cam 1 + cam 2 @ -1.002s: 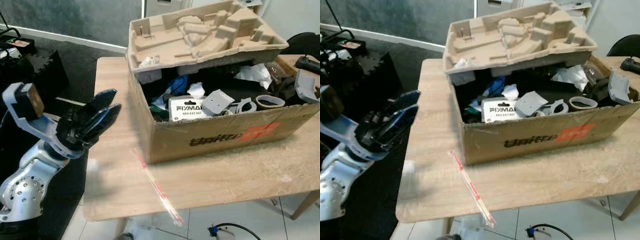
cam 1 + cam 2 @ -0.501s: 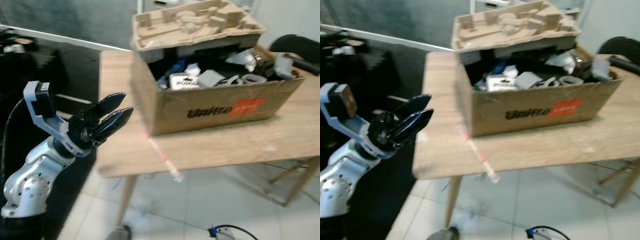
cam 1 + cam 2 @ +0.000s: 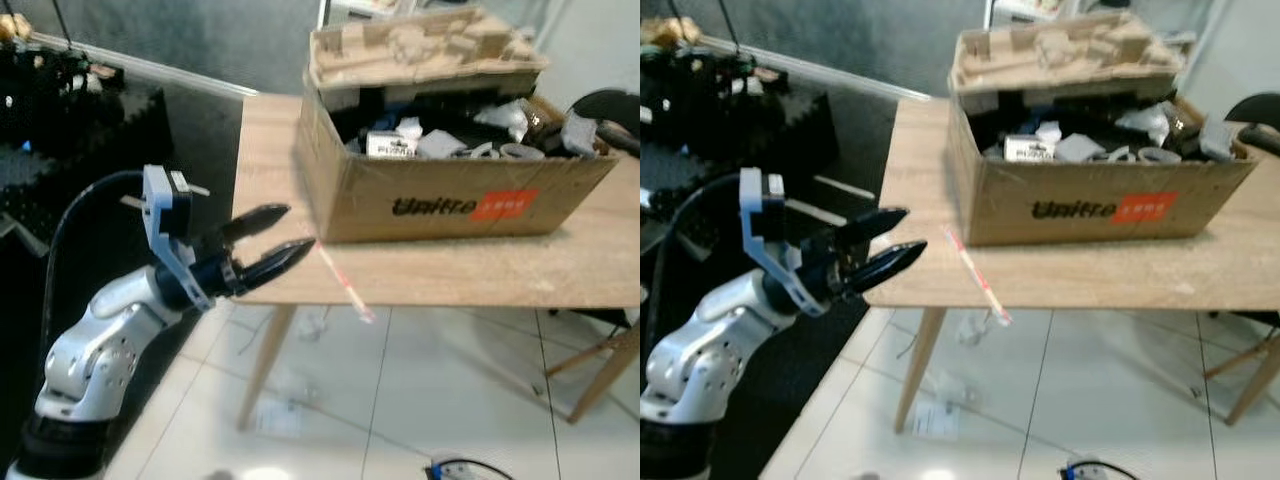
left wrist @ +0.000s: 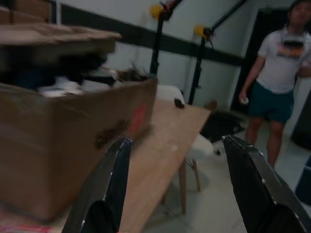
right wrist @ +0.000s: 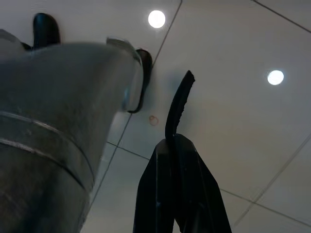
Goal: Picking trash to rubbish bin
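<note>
A cardboard box [image 3: 460, 190] full of mixed scraps stands on the wooden table [image 3: 500, 275], with a moulded pulp tray [image 3: 425, 45] lying on top of it. A thin red-and-white strip [image 3: 340, 280] lies in front of the box and overhangs the table's front edge. My left gripper [image 3: 290, 230] is open and holds nothing. It hovers well above table height just off the table's near left corner, pointing at the strip. In the left wrist view the box fills the left side. My right gripper [image 5: 177, 126] hangs shut over the tiled floor.
Paper scraps [image 3: 275, 415] lie on the white tiles under the table. Black foam mats and dark gear [image 3: 60, 100] sit to the left. A chair [image 3: 610, 105] stands at the far right. A person [image 4: 277, 73] stands beyond the table's far end.
The camera has drawn back from the table, so the box looks smaller and the floor shows. My left gripper has reached forward towards the table corner, and its fingers have spread wider.
</note>
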Controlling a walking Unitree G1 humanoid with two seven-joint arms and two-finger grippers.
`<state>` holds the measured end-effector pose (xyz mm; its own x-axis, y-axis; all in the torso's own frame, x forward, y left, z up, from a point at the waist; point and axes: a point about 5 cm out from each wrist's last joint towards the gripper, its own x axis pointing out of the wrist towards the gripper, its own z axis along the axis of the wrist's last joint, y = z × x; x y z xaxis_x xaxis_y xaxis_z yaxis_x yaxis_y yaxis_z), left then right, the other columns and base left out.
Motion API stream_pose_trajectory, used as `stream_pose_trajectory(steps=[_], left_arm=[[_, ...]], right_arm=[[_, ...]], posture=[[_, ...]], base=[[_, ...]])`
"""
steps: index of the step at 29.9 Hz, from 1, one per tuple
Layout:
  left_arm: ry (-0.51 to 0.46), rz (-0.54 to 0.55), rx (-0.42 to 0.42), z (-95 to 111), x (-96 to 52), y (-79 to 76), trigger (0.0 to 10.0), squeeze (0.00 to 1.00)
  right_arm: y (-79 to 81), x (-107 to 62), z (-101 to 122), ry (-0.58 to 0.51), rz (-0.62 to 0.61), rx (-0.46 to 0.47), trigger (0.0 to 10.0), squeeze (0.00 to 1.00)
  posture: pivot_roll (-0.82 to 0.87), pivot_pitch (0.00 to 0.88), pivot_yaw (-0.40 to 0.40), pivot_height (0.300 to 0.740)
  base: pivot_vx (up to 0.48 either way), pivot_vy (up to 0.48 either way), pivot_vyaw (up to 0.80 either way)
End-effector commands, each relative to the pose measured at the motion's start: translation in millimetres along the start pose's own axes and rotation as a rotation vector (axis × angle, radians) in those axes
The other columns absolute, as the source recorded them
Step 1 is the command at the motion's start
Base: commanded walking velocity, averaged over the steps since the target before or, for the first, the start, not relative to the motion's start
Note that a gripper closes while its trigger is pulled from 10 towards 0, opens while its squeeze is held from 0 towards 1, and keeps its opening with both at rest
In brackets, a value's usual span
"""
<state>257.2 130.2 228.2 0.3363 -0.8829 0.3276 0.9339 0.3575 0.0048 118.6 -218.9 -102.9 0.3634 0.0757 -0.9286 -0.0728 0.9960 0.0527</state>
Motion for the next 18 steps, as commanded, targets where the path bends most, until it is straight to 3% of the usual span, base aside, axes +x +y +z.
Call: stream_pose_trajectory(steps=[1, 8, 10, 18], left_arm=[[0.007, -0.01, 0.024, 0, 4.2, -0.8, 10.0, 0.0], [0.002, 0.039, 0.051, -3, 8.4, 4.1, 10.0, 0.0], [-0.017, 0.119, 0.071, -4, 10.4, 11.9, 10.0, 0.0], [-0.038, 0.228, 0.09, -7, 12.8, 22.4, 10.0, 0.0]], right_arm=[[4.7, 0.1, -11, 0.035, 0.019, 0.002, 10.0, 0.0], [3.3, 0.0, -8, 0.024, 0.009, -0.029, 10.0, 0.0], [2.6, 0.0, -7, 0.022, 0.006, -0.041, 10.0, 0.0], [-2.4, -0.9, -2, 0.005, -0.008, -0.067, 10.0, 0.0]], posture=[[0.09, 0.102, -0.044, 0.74], [0.09, 0.1, -0.045, 0.74], [0.09, 0.1, -0.045, 0.74], [0.09, 0.109, -0.046, 0.74]], base=[[0.0, 0.0, 0.0], [0.0, 0.0, 0.0], [0.0, 0.0, 0.78], [0.0, 0.0, 0.78]])
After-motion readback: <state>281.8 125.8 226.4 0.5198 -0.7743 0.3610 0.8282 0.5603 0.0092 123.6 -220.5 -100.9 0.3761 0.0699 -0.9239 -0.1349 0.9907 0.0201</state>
